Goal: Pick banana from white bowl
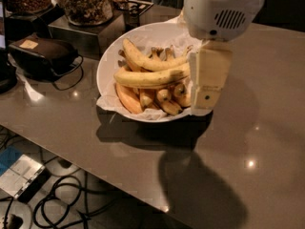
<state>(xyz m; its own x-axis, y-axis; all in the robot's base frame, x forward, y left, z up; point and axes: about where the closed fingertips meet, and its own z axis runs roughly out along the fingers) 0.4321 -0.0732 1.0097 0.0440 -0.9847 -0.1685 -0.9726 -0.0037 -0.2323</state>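
The white bowl [104,66], lined with crumpled white paper, stands on the grey table. The long, fairly straight pale-yellow banana [147,77] lies across the middle of the bowl. A second long, more curved banana [143,59] lies just behind it, and several short stubby orange-yellow bananas [162,99] sit below at the front. My gripper [205,99] hangs from the white arm head [219,8] over the bowl's right rim, at the right end of the long banana. It hides that end and part of the rim.
A black device [43,54] with a cable lies left of the bowl. Glass jars of snacks [88,4] stand on a metal box behind it. The table's front edge runs diagonally at lower left, with cables [71,194] on the floor below.
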